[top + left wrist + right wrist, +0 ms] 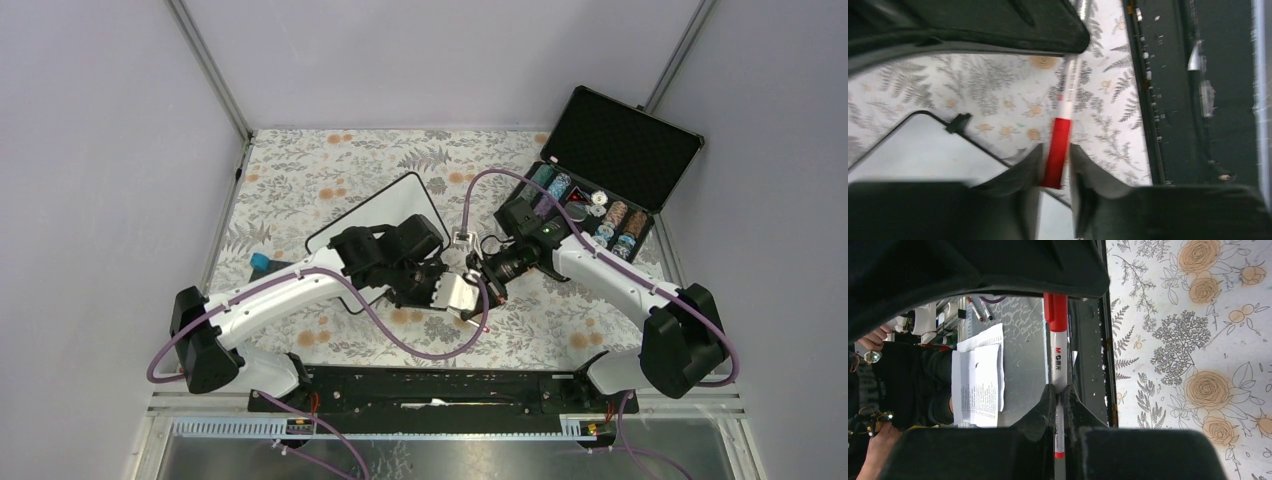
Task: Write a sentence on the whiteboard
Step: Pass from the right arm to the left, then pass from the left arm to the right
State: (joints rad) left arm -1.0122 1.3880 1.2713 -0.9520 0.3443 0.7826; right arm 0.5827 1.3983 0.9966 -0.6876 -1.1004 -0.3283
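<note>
- Right gripper (1059, 391) clenched on the marker (1060, 357) barrel
- Left gripper (1055, 152) straddles its red cap (1060, 132); cannot tell if gripping
- Clamp squarely, then pull straight apart

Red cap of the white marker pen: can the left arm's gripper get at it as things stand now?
Probably yes. The red cap lies between the left gripper's fingers, with nothing in between. The right gripper pinches the white marker pen's barrel further along, clear of the cap.
</note>
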